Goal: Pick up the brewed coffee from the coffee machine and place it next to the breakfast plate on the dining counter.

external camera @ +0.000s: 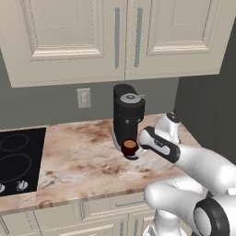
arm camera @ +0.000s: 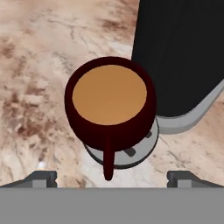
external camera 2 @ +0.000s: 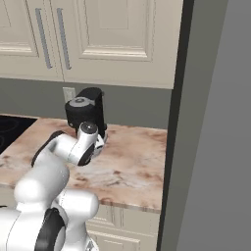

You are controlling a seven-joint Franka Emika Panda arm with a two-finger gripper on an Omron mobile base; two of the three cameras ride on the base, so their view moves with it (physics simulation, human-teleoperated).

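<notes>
The fingers stand spread wide and empty, just short of the one mug, its handle toward them. It sits on the drip base of the one coffee machine on the countertop. Approach step; next, likely advance and close.

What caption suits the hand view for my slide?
Open jaws flank the brewed coffee, handle toward the camera, on the coffee machine drip base.

Two rear base views flanking the coffee machine; hand view close above it
</notes>
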